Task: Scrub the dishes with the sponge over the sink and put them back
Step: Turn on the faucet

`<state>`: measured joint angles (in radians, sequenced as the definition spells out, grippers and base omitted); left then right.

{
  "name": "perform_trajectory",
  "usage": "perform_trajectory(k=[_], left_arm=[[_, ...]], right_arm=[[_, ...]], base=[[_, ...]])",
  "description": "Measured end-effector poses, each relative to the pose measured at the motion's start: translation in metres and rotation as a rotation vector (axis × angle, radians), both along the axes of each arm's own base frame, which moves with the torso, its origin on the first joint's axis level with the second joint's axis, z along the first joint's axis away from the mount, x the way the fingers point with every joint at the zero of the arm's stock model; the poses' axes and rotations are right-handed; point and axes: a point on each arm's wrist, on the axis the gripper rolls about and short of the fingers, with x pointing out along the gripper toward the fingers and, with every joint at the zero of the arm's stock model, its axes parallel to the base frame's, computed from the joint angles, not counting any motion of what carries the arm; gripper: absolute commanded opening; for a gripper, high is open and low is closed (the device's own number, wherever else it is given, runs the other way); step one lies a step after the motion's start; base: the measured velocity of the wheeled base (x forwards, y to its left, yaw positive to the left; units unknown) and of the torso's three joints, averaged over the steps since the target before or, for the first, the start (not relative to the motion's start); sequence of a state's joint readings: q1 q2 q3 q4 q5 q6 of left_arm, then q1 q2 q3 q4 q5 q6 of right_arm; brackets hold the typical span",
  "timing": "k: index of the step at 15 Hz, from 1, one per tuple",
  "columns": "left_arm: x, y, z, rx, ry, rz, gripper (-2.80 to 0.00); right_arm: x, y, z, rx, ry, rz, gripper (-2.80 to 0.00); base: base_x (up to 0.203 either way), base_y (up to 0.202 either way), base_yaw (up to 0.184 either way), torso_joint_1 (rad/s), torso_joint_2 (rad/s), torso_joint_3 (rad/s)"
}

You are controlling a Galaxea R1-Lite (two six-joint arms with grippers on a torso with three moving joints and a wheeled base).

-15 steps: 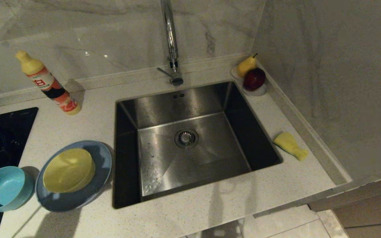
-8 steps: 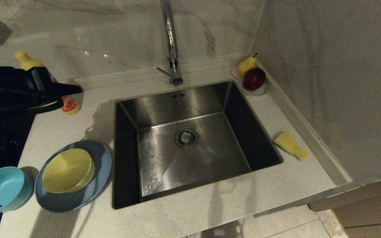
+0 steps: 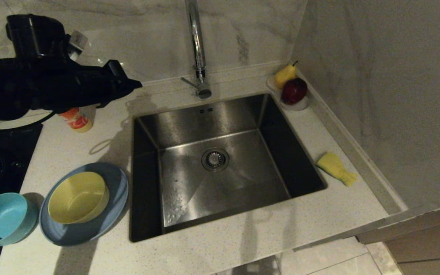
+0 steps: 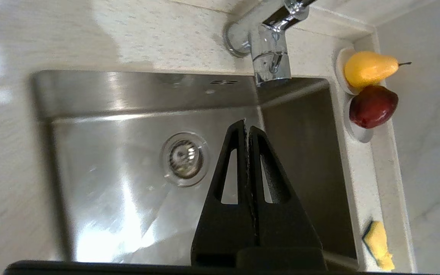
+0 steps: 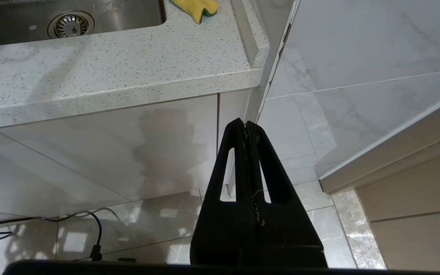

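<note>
Left gripper (image 3: 138, 83): jaws clenched, empty, above counter left of brushed steel sink (image 3: 220, 114). Right gripper (image 5: 246, 124): clenched, empty, parked above counter height. Yellow bowl (image 3: 78, 197) sits in pale blue-grey plate (image 3: 107, 219); teal bowl (image 3: 2, 217) just beside, left. Yellow/green sponge (image 3: 336, 168): counter, right of sink.

The sink (image 3: 220, 164) is set into the middle of the table (image 3: 243, 244), its drain (image 3: 215, 159) at the centre of the basin and the tap (image 3: 197, 46) rising behind its far rim. Left of the sink, near the front, the plate (image 3: 109, 214) carries one bowl (image 3: 78, 197), and another bowl (image 3: 1, 218) sits just beside the plate, further left. A bottle (image 3: 75, 119) stands behind them, partly hidden by the left gripper (image 3: 138, 83) above it. Right of the sink lies the sponge (image 3: 335, 168); a fruit dish (image 3: 298, 105) sits in the far right corner.
</note>
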<state>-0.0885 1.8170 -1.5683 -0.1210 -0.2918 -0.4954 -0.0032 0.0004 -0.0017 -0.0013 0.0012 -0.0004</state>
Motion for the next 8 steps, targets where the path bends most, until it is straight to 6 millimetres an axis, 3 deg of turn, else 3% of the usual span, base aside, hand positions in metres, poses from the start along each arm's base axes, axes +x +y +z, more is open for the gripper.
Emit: perform_trajectory(k=[4, 8], left_arm=[[0.034, -0.004, -0.008, -0.081, -0.062, -0.026, -2.80], [0.062, -0.006, -0.002, -0.129, -0.113, -0.026, -2.80]], right_arm=[[0.000, 0.000, 0.000, 0.000, 0.000, 0.000, -2.80], [0.000, 0.000, 0.000, 0.000, 0.000, 0.000, -2.80]], base=[[0.000, 0.000, 0.000, 0.000, 0.00, 0.000], [0.000, 0.000, 0.000, 0.000, 0.00, 0.000]])
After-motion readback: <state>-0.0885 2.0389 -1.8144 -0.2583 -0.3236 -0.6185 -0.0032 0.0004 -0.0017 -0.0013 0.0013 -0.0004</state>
